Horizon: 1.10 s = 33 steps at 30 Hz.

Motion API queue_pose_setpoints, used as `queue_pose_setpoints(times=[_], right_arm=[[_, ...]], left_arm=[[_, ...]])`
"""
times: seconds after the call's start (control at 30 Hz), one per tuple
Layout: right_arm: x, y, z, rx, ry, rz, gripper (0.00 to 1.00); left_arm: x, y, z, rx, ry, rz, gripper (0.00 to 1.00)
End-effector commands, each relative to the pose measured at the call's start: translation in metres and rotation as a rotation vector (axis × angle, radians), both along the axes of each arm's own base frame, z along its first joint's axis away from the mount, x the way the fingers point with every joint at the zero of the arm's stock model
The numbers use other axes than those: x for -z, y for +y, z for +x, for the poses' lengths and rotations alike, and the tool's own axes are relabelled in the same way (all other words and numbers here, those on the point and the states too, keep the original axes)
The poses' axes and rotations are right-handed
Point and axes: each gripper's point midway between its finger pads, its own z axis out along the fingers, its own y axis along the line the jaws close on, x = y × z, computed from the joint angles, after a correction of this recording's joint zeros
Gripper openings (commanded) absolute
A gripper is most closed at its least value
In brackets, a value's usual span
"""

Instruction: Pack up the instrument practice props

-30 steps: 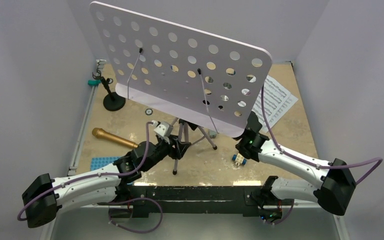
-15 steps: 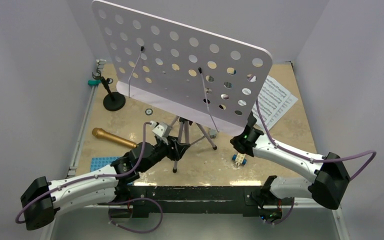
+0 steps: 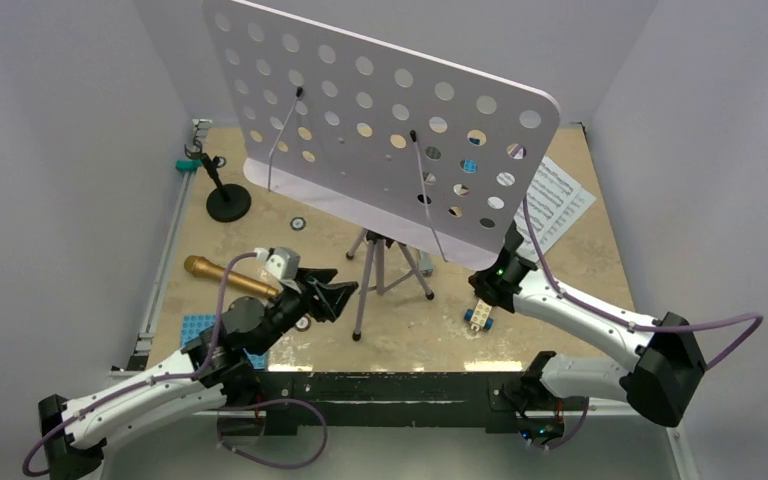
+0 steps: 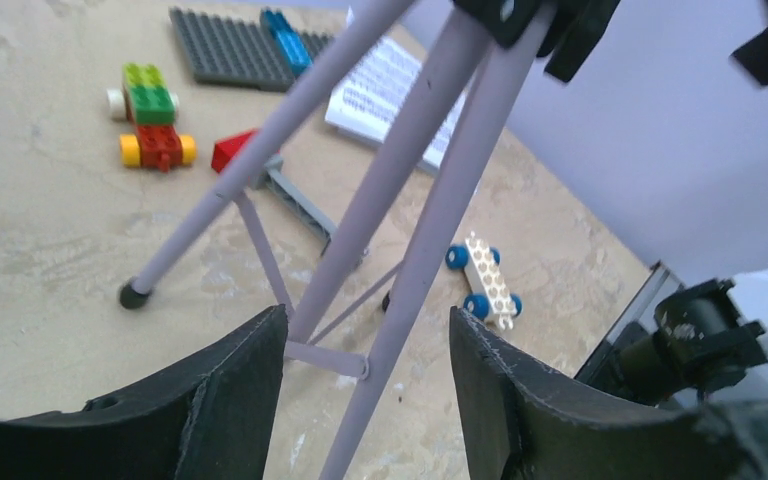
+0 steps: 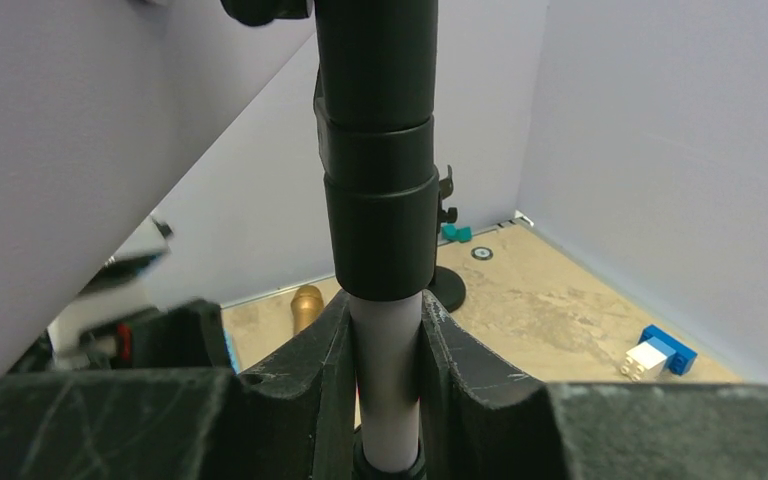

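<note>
Table (image 3: pixel 580 290): tan and speckled, with pale walls all around.
Music stand (image 3: pixel 390 130): lavender, the biggest thing here. Flat desk full of round holes, tilted, high over the middle of the table.
Legs (image 4: pixel 260 150): three thin lavender ones spread out under the desk. One black foot down on the table.
Sheet music pages (image 3: pixel 558 198): white, flat on the table at the far right, partly hidden behind the desk.
Right gripper (image 5: pixel 385 345): fingers clamped tight on the pale pole of the music stand, just under a black collar.
Left gripper (image 3: pixel 343 288): fingers wide apart, down low, just beside the near leg. Nothing held. From the left wrist view, a leg between the two fingers; touching or not, cannot tell.
Gold microphone (image 3: pixel 228 277): lying flat on the left side, close to the left arm.
Mic stand (image 3: pixel 226 200): black, round base, standing up near the far left corner.
Blue plate (image 3: pixel 200 328): flat, bumpy, partly under the left arm.
Toy car (image 3: pixel 479 316): white with blue wheels, on the table next to the right arm.
Bricks (image 4: pixel 155 145): green, red and yellow, on the table past the legs.
</note>
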Motion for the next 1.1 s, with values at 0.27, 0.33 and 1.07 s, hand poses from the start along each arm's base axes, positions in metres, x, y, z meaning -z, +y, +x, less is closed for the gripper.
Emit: queue_pose_setpoints(times=[0.27, 0.33, 1.07], right_arm=[[-0.012, -0.028, -0.019, -0.109, -0.020, -0.003, 0.00], [-0.010, -0.028, -0.022, -0.123, -0.013, -0.004, 0.00], [-0.010, -0.055, -0.047, -0.160, 0.082, 0.061, 0.00]], left_arm=[[-0.020, 0.008, 0.007, -0.051, -0.181, -0.150, 0.99], [-0.020, -0.002, 0.010, -0.031, -0.208, -0.129, 1.00], [-0.036, -0.088, 0.036, 0.111, -0.362, -0.116, 0.80]])
